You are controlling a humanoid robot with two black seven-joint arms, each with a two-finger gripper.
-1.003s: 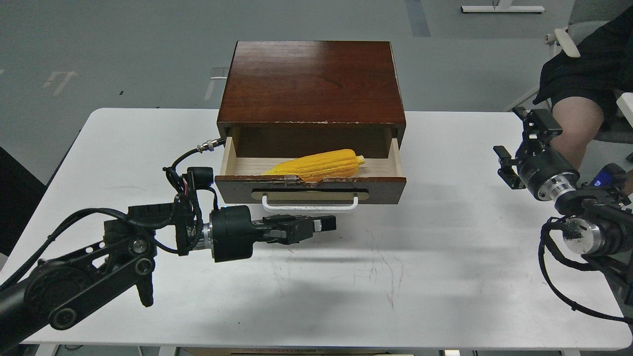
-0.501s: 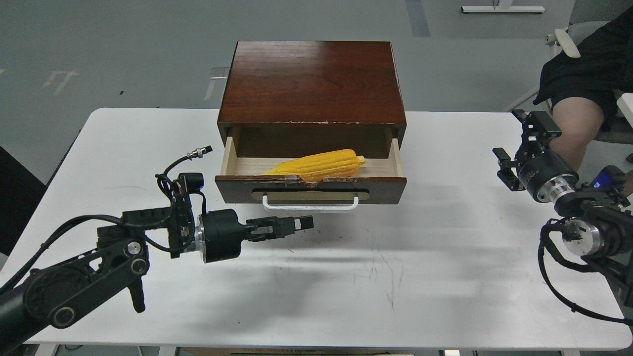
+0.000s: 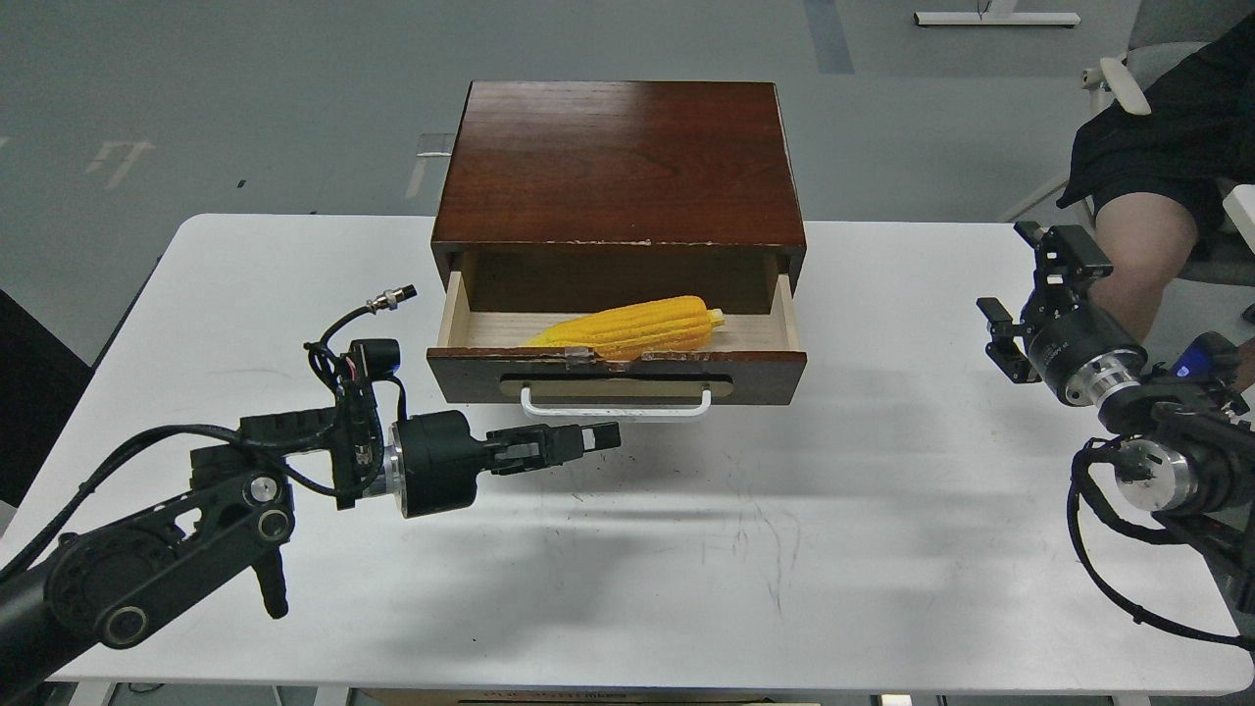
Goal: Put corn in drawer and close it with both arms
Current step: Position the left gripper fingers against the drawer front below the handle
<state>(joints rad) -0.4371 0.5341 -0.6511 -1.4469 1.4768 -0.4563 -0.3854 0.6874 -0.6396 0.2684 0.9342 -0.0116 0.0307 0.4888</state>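
the corn (image 3: 629, 327) lies on its side in the open drawer (image 3: 616, 345), slanted, its tapered end toward the drawer's front left and its blunt end toward the back right. the drawer is pulled out from the box (image 3: 620, 167), which sits at the middle of the table's (image 3: 833, 529) far edge. the drawer's chipped front carries a white handle (image 3: 615, 403).

the left gripper (image 3: 588, 438) hangs just in front of and below that handle, pointing right, apart from it; its fingers lie close together with nothing between them. the left arm (image 3: 196, 510) reaches in from the near left corner.

the right gripper (image 3: 1029, 294) sits near the right edge, well apart from the drawer, its fingers spread wide and empty. a seated person's leg (image 3: 1142, 245) shows beyond the far right corner.
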